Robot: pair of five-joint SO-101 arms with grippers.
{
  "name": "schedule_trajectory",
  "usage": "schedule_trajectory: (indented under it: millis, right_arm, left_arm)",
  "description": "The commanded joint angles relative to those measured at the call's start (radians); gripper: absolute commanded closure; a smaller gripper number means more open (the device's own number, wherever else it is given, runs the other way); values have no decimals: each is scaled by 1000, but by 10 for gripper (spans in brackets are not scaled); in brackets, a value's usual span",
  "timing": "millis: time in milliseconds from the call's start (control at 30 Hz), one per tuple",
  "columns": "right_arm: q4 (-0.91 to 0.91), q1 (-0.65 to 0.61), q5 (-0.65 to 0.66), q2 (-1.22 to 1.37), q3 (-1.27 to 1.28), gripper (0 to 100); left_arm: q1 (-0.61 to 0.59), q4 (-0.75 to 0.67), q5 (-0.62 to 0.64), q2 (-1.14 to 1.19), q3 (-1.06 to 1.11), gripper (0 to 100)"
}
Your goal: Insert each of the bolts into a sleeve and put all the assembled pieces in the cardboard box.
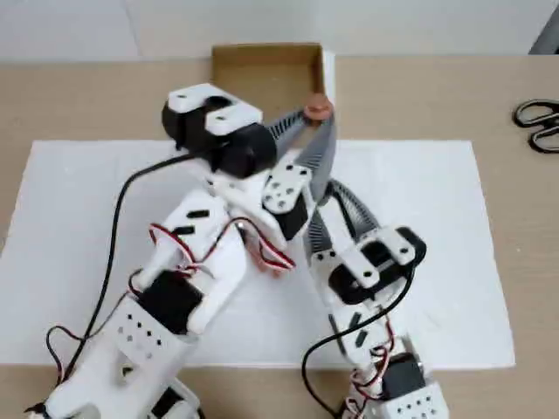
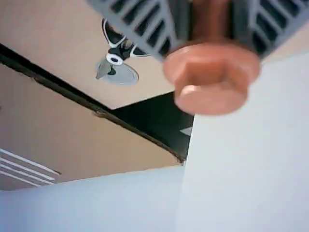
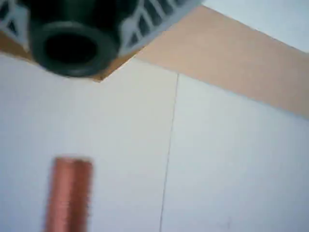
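Observation:
My left gripper (image 1: 314, 124) is shut on a copper bolt (image 1: 317, 107), held just in front of the cardboard box (image 1: 262, 59) near its right wall. The left wrist view shows the bolt's hexagonal head (image 2: 211, 77) sticking out between the grey fingers (image 2: 140, 24). In the right wrist view my right gripper (image 3: 72, 19) is shut on a black sleeve (image 3: 72, 48), whose open bore faces the camera. A threaded copper bolt shaft (image 3: 70, 193) stands apart from the sleeve over the white sheet. From above, the right gripper (image 1: 336, 209) sits just below the left one.
A white paper sheet (image 1: 437, 262) covers the middle of the wooden table (image 1: 419, 96). Black scissors (image 1: 537, 122) lie at the far right edge. The two arms come close together over the sheet's centre, with red and black cables (image 1: 262, 253) hanging between them.

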Motion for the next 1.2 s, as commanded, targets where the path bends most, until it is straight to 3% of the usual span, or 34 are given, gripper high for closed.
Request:
schedule_trajectory:
  millis: [0, 267, 400, 567, 833, 1000, 1167]
  right_arm:
    - [-64, -2, 5, -19, 3, 994]
    - [-67, -2, 55, -18, 3, 994]
    - [-67, -2, 57, -18, 3, 994]
    - [-65, -2, 57, -18, 3, 994]
    - [-65, -1, 57, -18, 3, 994]
    - [-24, -1, 57, -18, 3, 994]
    - [21, -1, 57, -18, 5, 994]
  left_arm:
    - [3, -25, -5, -2, -7, 994]
    - [89, -25, -6, 8, -7, 994]
    - [84, -20, -12, 8, 4, 994]
    - [80, -25, -106, 0, 35, 994]
    - [78, -34, -103, -2, 56, 994]
    - [78, -46, -209, -2, 54, 994]
    - [78, -46, -229, -2, 54, 994]
